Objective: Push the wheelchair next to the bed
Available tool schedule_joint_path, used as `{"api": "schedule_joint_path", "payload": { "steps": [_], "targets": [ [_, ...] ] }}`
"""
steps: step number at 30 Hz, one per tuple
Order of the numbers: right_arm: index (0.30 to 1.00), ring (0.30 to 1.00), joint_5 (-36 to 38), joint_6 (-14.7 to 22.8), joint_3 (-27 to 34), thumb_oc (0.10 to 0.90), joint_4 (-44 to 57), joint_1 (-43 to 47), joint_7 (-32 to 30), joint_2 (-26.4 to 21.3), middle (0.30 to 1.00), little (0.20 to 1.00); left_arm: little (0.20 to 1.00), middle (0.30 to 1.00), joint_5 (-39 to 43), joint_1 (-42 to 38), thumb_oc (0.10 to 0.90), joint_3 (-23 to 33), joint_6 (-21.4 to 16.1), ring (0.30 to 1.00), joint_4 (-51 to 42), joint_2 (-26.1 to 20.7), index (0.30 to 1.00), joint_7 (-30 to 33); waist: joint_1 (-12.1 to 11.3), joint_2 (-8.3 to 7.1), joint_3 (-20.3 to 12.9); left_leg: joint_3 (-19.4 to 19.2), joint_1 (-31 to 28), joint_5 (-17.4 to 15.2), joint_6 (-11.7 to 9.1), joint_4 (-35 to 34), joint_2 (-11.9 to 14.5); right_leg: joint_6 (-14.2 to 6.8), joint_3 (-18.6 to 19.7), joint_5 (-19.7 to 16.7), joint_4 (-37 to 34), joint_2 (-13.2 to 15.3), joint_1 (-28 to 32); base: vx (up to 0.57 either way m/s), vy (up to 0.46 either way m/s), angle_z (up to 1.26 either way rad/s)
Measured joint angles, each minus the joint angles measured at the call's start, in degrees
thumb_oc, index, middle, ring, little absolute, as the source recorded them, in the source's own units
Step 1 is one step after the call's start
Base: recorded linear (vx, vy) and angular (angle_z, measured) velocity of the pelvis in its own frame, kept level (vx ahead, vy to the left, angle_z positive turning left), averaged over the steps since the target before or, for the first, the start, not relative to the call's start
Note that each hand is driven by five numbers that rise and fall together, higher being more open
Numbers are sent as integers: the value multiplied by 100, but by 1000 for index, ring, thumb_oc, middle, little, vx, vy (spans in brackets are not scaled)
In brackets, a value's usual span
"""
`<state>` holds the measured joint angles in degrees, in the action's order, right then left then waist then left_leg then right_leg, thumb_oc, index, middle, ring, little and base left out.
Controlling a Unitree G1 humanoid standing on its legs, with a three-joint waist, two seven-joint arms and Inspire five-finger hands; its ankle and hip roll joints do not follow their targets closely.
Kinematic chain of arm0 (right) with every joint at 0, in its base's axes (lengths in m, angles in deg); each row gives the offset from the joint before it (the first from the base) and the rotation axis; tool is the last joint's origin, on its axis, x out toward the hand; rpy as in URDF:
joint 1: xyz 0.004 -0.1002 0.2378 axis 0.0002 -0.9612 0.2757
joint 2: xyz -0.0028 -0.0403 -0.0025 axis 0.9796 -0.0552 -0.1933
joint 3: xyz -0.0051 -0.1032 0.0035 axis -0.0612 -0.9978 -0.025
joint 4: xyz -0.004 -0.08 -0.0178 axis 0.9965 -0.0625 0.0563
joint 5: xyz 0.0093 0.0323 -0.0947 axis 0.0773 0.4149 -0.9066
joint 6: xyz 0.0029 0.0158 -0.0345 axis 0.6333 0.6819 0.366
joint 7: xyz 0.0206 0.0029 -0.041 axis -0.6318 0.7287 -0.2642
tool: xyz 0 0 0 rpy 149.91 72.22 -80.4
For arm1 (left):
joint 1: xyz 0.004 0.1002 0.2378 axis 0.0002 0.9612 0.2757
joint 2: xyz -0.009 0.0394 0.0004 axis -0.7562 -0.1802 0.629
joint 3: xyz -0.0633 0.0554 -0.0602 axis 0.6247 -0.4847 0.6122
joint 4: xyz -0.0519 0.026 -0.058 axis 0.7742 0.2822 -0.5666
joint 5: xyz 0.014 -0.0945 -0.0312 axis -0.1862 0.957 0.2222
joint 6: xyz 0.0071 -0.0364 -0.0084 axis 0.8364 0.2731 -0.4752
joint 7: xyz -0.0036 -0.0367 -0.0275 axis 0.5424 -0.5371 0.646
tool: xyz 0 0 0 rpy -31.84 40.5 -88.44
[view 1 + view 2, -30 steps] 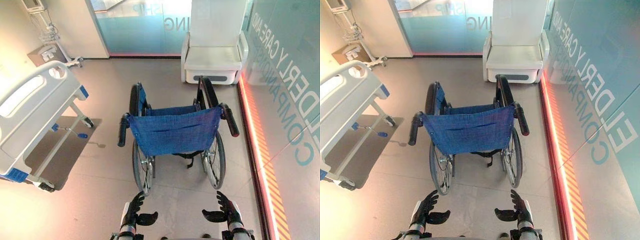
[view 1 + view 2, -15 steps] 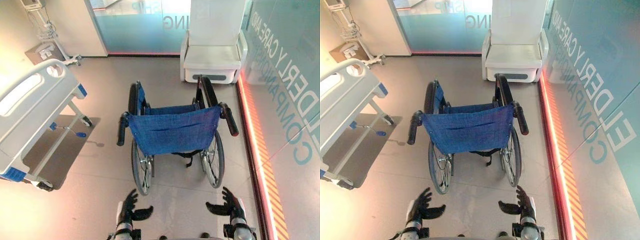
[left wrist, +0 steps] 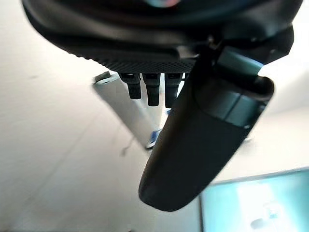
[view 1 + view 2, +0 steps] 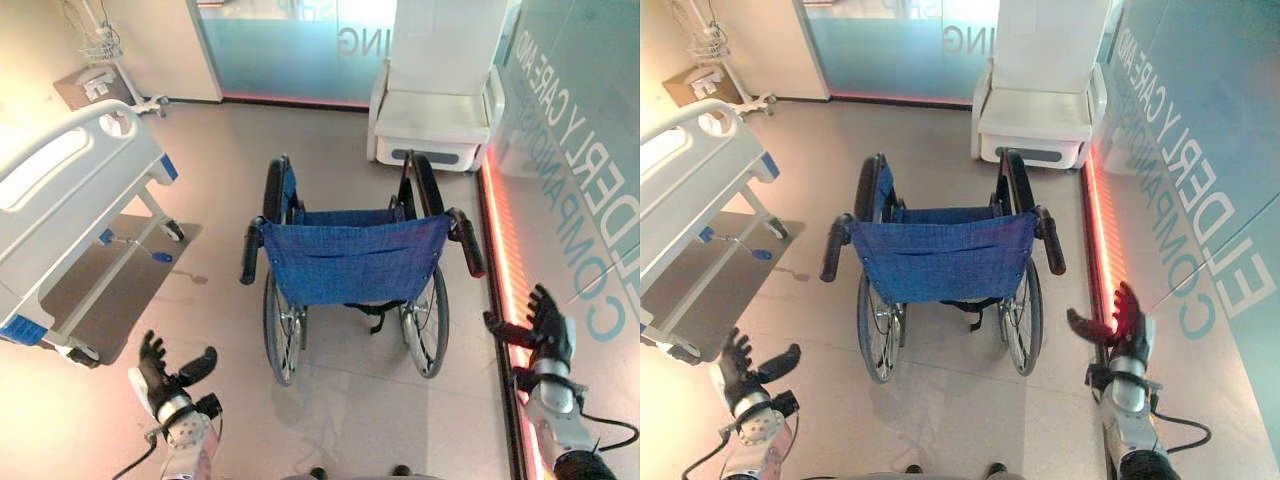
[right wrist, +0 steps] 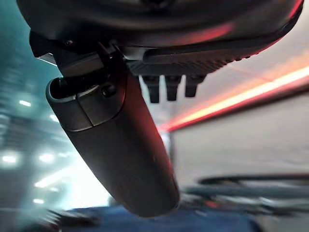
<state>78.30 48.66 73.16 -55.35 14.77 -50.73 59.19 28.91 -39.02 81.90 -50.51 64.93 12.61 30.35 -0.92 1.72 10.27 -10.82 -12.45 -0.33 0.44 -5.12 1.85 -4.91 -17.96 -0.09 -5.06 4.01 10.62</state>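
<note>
Left hand [image 4: 160, 378]: we see it spread wide, fingers straight, holding nothing.
Right hand [image 4: 545, 325]: we see it spread wide, empty.
Wheelchair [image 4: 352, 262]: ahead of both hands, between them, touching neither; its back faces us.
Bed [image 4: 62, 210]: ahead of the left hand, well apart from the wheelchair.

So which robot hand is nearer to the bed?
Left. The left robot hand hovers open over the floor just off the bed foot corner; the right robot hand, also open, is to the right of the wheelchair, by the glass wall.
</note>
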Motion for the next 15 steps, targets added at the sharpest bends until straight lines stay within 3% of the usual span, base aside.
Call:
{"api": "schedule_joint_path", "payload": {
  "steps": [7,15],
  "targets": [
    [900,900,-80,-2,9,800,1071,96,-60,-196,900,900,900,900,87,-124,800,187,-113,900,-994,-410,900,-146,-1,23,1,53,52,2,3,3,-9,1,-17,1,-2,5,-32,-6,7,2],
    [900,900,-67,10,13,800,1904,404,-392,-387,900,900,900,900,339,-1024,800,189,-153,900,-1923,-963,900,-652,14,141,15,94,108,9,6,1,-11,2,-18,0,-1,6,-90,-2,2,0]
  ]
}}
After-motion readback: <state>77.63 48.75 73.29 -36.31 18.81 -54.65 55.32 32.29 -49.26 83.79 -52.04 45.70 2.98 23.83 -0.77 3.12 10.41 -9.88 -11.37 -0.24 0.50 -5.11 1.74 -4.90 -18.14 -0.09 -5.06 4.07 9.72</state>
